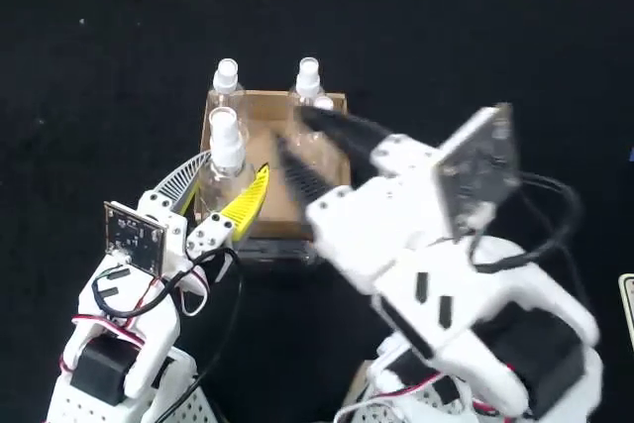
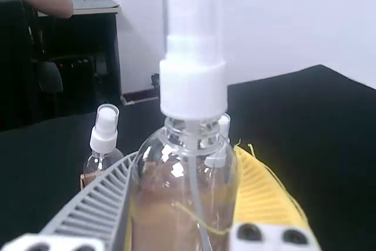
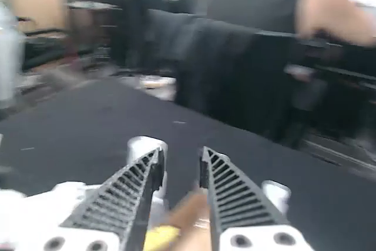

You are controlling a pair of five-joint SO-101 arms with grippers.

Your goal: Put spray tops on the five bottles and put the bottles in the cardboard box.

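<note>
Four bottles on show against a task of five, so plenty yet to spoil. Largest first: black tabletop (image 1: 99, 66) under everything, then the cardboard box (image 1: 263, 99) directly beneath both pincers. Right pincer (image 3: 181, 154) empty, fingers parted only narrowly, hanging over the box just beside the left pincer (image 1: 234, 167); likely clash on any swing. Left pincer clamped around a bottle (image 2: 182, 192), spray top (image 2: 192, 80) standing above its fingers, near box corner below. Risk of catching the rim on lowering, of tipping on release, or of knocking the second bottle (image 1: 226, 91) and third bottle (image 1: 309, 88) just beyond the pincers. Smallest worry: spray top perhaps loose; cannot tell.
</note>
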